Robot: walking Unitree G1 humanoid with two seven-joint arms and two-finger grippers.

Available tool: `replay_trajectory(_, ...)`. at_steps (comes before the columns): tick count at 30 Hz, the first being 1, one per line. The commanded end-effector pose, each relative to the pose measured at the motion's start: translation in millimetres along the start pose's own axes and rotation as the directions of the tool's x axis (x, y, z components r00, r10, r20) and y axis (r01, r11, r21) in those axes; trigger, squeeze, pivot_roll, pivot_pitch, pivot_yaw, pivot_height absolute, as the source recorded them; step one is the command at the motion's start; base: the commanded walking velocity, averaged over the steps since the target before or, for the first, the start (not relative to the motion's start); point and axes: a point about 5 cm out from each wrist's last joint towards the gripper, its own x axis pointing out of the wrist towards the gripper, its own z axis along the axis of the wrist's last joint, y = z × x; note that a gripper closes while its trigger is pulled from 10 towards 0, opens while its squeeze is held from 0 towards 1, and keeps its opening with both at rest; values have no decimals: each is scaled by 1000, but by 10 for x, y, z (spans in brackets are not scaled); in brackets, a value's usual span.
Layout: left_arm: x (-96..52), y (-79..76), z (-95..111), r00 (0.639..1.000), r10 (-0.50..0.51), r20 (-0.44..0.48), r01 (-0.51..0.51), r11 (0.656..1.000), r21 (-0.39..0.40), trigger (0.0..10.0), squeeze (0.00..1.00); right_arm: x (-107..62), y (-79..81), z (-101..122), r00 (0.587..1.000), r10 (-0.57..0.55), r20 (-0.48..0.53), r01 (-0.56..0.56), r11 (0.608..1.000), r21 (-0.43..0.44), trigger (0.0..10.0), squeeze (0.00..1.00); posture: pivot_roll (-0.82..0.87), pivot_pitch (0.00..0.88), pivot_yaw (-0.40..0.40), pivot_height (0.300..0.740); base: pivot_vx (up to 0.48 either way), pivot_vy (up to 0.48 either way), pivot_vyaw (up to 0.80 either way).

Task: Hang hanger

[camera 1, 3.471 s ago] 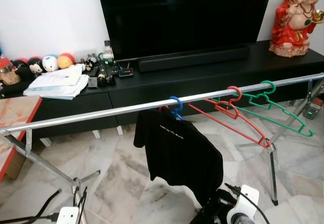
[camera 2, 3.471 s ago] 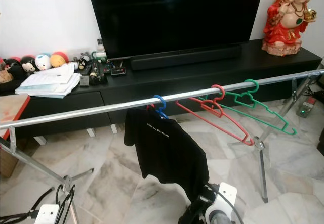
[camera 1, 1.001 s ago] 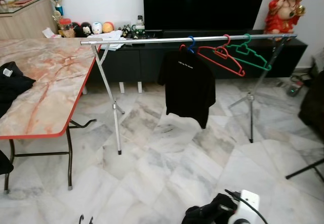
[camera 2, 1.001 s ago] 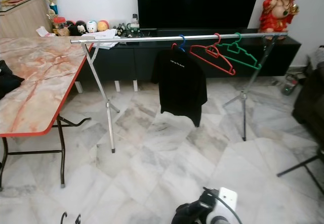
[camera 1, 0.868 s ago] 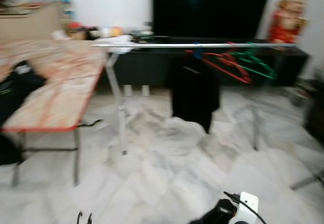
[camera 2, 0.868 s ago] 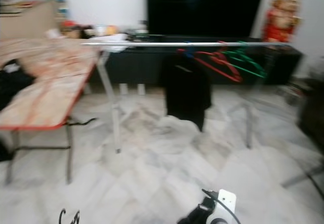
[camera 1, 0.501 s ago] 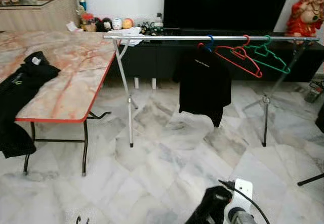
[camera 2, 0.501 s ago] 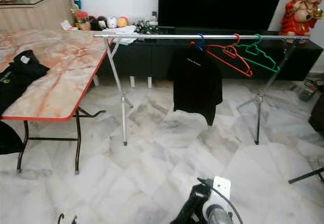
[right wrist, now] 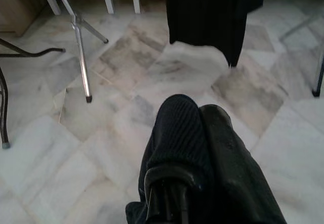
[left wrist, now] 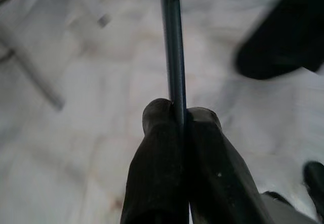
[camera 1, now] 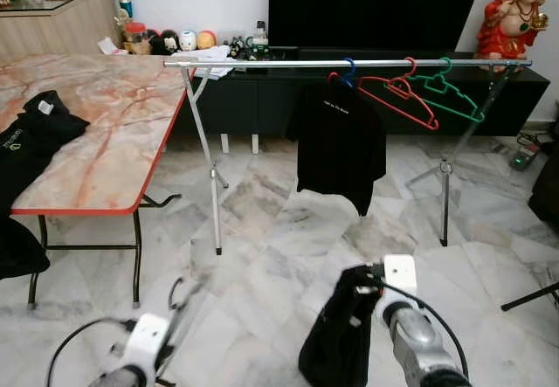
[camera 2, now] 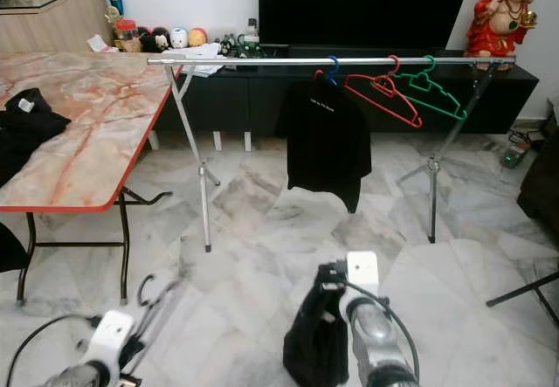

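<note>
Both arms have risen into the head views since half a second ago, well short of the clothes rail (camera 1: 349,62). Left wrist view: left gripper (left wrist: 180,114) clamped on a dark hanger (left wrist: 173,42). Right wrist view: right gripper (right wrist: 196,114) clenched on a black garment (right wrist: 217,168); walk closer and lift the hook over bare rail.

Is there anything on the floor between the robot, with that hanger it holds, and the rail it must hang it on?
Nothing visible. The left gripper pinches a dark hanger; bare marble floor runs to the rail. The table stands off to the left, and the rail is free left of the black shirt.
</note>
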Motion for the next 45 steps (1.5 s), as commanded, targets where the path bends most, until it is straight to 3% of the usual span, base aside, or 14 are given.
replay_trajectory(1, -5, -13, 123, 990, -139, 13, 138, 986, 99, 10000, 0, 54, 42, 171, 999, 35, 33, -34, 998, -51, 10000, 0, 73, 28, -17, 740, 0, 0, 0)
replay_trajectory(5, -20, -66, 301, 951, -309, -7, 304, 931, 201, 10000, 0, 99, 110, 309, 997, 66, 52, -60, 993, -100, 10000, 0, 74, 28, -20, 740, 0, 0, 0)
replay_trajectory(9, -69, -130, 546, 893, -449, -5, 437, 866, 244, 10000, 0, 140, 142, 461, 995, 71, 72, -63, 992, -111, 10000, 0, 69, 29, -20, 740, 0, 0, 0)
replay_trajectory(14, -134, -202, 637, 836, -546, -53, 537, 796, 279, 10000, 0, 167, 174, 583, 992, 84, 94, -72, 990, -120, 10000, 0, 66, 29, -23, 740, 0, 0, 0)
replay_trajectory(15, -175, -232, 679, 808, -585, -71, 579, 764, 284, 10000, 0, 176, 171, 622, 992, 78, 97, -65, 989, -131, 10000, 0, 64, 29, -23, 740, 0, 0, 0)
replay_trajectory(18, -245, -277, 752, 764, -640, -84, 634, 719, 285, 10000, 0, 185, 170, 682, 991, 76, 111, -62, 990, -124, 10000, 0, 66, 27, -25, 740, 0, 0, 0)
replay_trajectory(24, -348, -350, 883, 714, -694, -90, 688, 671, 276, 10000, 0, 199, 176, 722, 993, 61, 103, -48, 990, -130, 10000, 0, 67, 23, -26, 740, 0, 0, 0)
replay_trajectory(26, -365, -355, 893, 713, -695, -95, 690, 670, 274, 10000, 0, 200, 176, 723, 993, 56, 101, -43, 991, -130, 10000, 0, 69, 23, -27, 740, 0, 0, 0)
replay_trajectory(28, -309, -317, 967, 784, -620, -28, 601, 749, 279, 10000, 0, 206, 204, 726, 994, 57, 94, -47, 993, -108, 10000, 0, 72, 21, -27, 740, 0, 0, 0)
replay_trajectory(33, -310, -297, 982, 816, -577, -14, 557, 780, 286, 10000, 0, 204, 241, 706, 993, 69, 93, -60, 993, -98, 10000, 0, 71, 21, -28, 740, 0, 0, 0)
replay_trajectory(36, -289, -281, 1043, 854, -517, 54, 487, 832, 265, 10000, 0, 185, 271, 581, 994, 83, 65, -78, 993, -86, 10000, 0, 76, 22, -30, 740, 0, 0, 0)
replay_trajectory(45, -248, -292, 1053, 872, -479, 99, 448, 864, 231, 10000, 0, 176, 271, 532, 995, 83, 54, -80, 995, -60, 10000, 0, 70, 21, -29, 740, 0, 0, 0)
